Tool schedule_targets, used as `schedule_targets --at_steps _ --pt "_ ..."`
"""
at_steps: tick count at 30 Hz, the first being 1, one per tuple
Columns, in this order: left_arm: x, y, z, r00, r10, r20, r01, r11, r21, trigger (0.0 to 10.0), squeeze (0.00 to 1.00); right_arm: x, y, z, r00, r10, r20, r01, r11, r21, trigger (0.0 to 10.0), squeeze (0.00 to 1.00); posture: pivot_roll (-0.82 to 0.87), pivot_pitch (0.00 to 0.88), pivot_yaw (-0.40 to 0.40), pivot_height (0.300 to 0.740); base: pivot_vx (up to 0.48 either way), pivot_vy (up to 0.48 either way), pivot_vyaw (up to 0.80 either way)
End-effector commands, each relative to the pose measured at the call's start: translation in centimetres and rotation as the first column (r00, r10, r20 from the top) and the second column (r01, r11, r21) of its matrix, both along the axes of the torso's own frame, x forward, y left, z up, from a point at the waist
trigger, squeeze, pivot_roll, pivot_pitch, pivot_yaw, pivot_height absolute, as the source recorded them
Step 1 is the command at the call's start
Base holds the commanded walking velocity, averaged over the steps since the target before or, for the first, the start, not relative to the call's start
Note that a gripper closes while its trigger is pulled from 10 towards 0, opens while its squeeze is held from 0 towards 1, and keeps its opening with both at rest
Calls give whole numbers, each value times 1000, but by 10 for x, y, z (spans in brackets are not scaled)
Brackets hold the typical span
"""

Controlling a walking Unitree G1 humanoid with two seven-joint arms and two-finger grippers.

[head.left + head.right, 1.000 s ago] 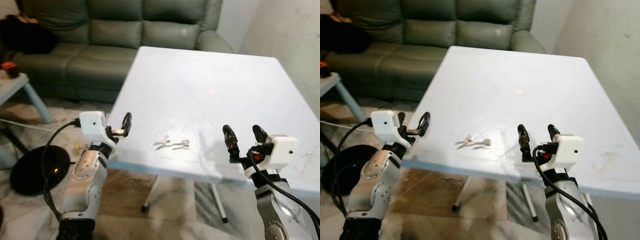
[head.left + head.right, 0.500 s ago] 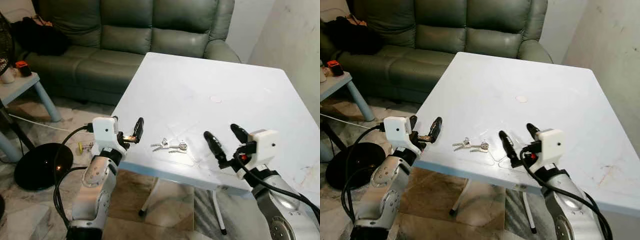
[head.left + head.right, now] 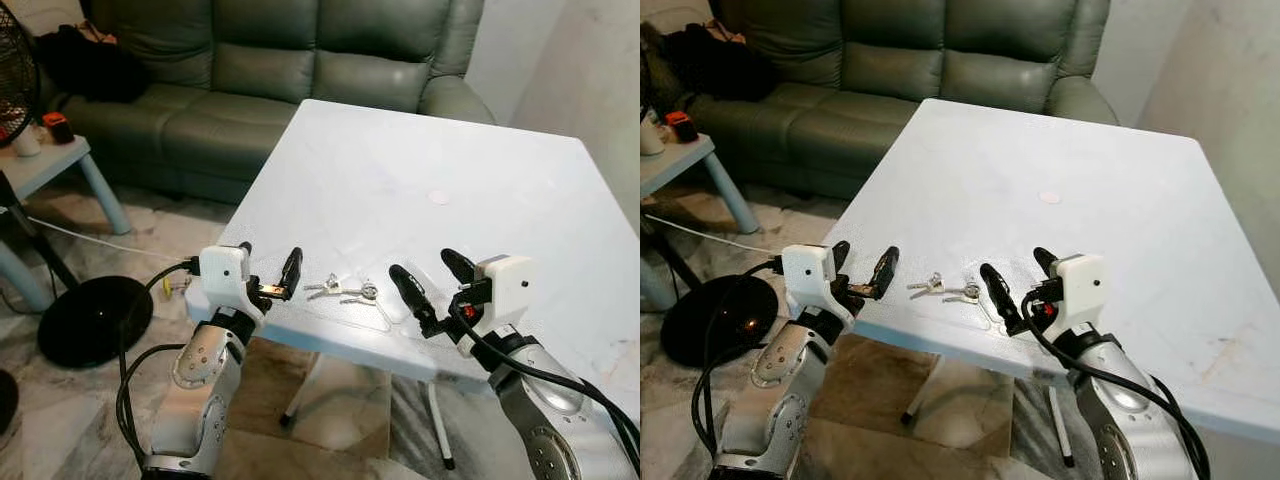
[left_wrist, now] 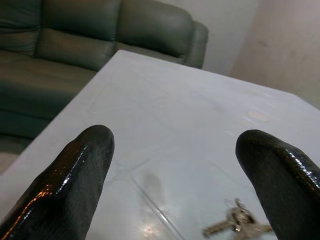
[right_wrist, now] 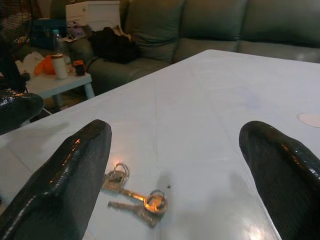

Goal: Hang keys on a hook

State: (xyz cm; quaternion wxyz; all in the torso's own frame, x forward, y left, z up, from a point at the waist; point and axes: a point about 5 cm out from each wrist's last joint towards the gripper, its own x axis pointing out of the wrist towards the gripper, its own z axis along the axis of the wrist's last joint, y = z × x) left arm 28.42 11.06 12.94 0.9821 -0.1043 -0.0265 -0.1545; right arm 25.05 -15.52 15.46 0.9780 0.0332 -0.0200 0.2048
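I see the keys point(image 3: 343, 291) lying flat on the white table point(image 3: 440, 170), close to its near edge: a small bunch of silvery metal blades on thin wire rings, with 1 round ring end catching the light. In the right wrist view the keys point(image 5: 134, 193) look brassy under a warm glint, and the tabletop around them is smooth and glossy, with faint scuffs.

My left gripper point(image 3: 268, 276) sits at the table's near left corner, just left of the keys, its 2 rounded, shiny black fingers spread wide with nothing between them. My right gripper point(image 3: 432, 283) hovers over the near edge just right of the keys, its 2 long tapered fingers also spread wide and empty. The keys lie between the 2 grippers, touching neither. Each wrist carries a boxy white plastic camera housing.

Behind the table stands a grey-green leather sofa point(image 3: 270, 60) with plump, creased cushions. To the left I see a pale blue side table point(image 3: 45, 160), a round black stand base point(image 3: 92, 320) on the marbled floor, and black cables trailing from my left arm.
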Motion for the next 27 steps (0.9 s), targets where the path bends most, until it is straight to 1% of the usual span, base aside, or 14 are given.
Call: schedule_targets --at_steps 1,2,4,5,8,10,16,27 --pt "2 -1 4 1000 -5 8 5 1000 -8 10000 0 -1 1 7 999 -23 35 23 1000 6 10000 0 100 70 -46 740 0 0 0" --pt "2 -1 4 1000 -7 3 7 1000 -18 10000 0 0 0 7 998 -48 31 48 999 13 10000 0 99 74 -43 740 0 0 0" --pt "2 0 4 1000 -6 1 6 1000 -23 10000 0 0 0 6 998 -60 29 60 998 14 10000 0 99 74 -43 740 0 0 0" --pt "3 1 5 1000 -2 -4 2 1000 -28 10000 0 0 -3 5 996 -90 26 89 996 21 10000 0 96 76 -39 740 0 0 0" --pt "5 3 5 1000 8 -13 -8 999 -32 10000 0 1 -6 4 991 -131 22 130 991 33 10000 0 96 76 -39 740 0 274 0" --pt "6 4 5 1000 16 -18 -16 999 -49 10000 0 1 -6 4 989 -148 26 147 988 39 10000 0 96 77 -35 740 0 480 0" --pt "8 6 7 1000 20 -18 -21 998 -54 10000 0 0 -4 5 986 -161 32 158 985 65 10000 0 92 79 -29 740 0 480 0" --pt "11 6 9 999 31 -14 -32 997 -70 10000 0 0 -4 6 985 -165 40 162 985 66 10000 0 91 74 -34 740 0 480 0"
